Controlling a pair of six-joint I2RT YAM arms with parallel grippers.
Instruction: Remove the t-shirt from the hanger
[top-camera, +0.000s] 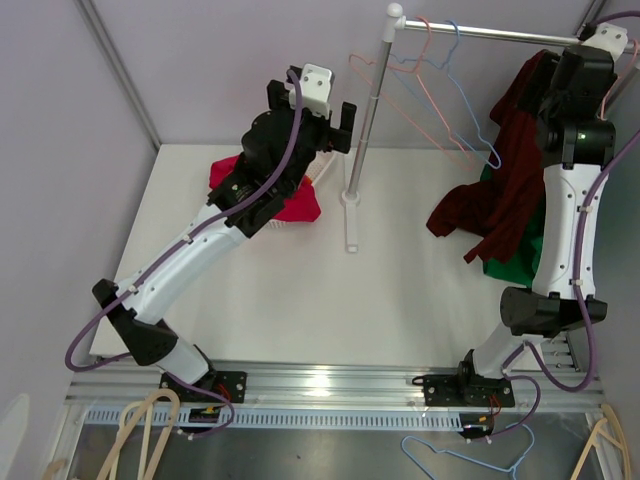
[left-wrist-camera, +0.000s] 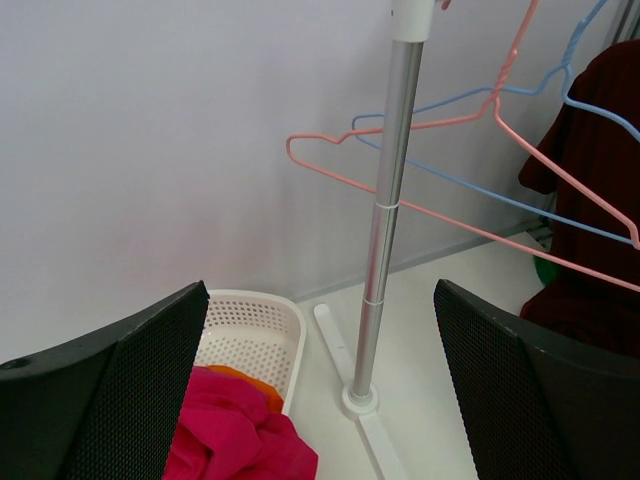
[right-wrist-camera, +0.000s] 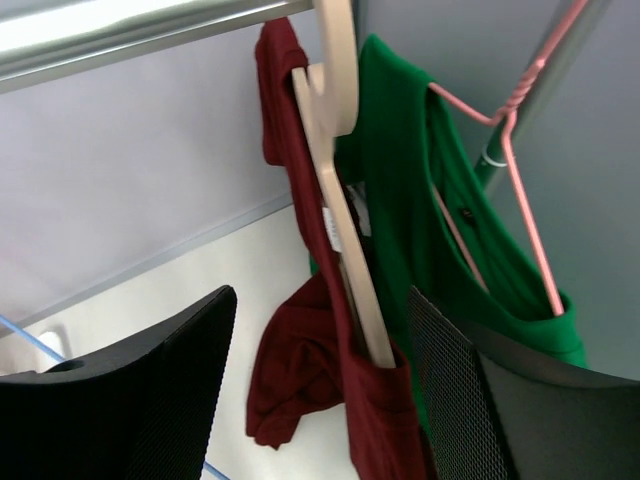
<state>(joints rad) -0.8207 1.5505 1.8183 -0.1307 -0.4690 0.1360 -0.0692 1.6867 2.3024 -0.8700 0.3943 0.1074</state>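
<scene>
At two o'clock above your white table (top-camera: 400, 300), the maroon t-shirt (right-wrist-camera: 290, 390) hangs on its pale wooden hanger (right-wrist-camera: 335, 200), green t-shirt (right-wrist-camera: 420, 200) on pink wire hanger (right-wrist-camera: 526, 215) beside it. Left gripper (left-wrist-camera: 320, 290) and right gripper (right-wrist-camera: 320, 300) gape, empty. Lilac walls (top-camera: 200, 60).

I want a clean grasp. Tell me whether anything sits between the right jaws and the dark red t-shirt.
Nothing visible does. The dark red t-shirt, half off the wooden hanger, hangs straight ahead of the open right jaws. The green shirt on its pink hanger is beside and behind it.
</scene>
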